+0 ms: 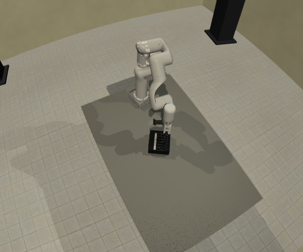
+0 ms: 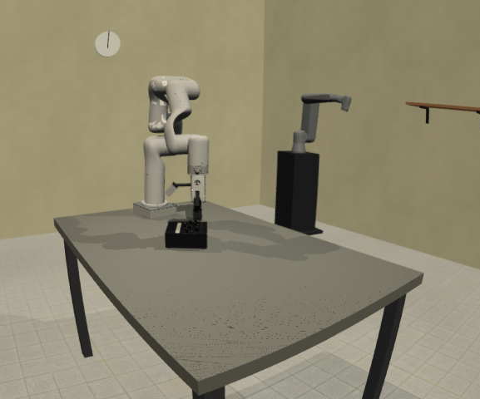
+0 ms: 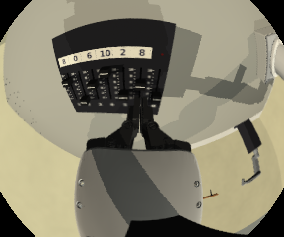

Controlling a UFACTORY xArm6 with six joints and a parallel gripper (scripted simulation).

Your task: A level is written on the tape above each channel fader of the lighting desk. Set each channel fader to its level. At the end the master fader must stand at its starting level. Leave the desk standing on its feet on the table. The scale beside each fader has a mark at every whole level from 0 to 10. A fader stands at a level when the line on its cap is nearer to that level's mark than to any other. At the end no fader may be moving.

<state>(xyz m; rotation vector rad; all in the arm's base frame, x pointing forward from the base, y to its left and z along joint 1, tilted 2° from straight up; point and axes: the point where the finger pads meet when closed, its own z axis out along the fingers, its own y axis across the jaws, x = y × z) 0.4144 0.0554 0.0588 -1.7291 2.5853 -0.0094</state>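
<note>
Jaws shut, empty, apparently touching desk (image 3: pixel 70 49) faders.

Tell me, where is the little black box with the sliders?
The lighting desk sits on the grey table, just in front of the arm's base, with the shut claw right above it.

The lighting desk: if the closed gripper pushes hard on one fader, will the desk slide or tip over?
The lighting desk is a low, wide, stiff-looking box lying flat on the table, so tipping seems unlikely. It looks small beside the arm, so probably light; a hard push could slide it. The shut gripper holds nothing, so it can only nudge.
</note>
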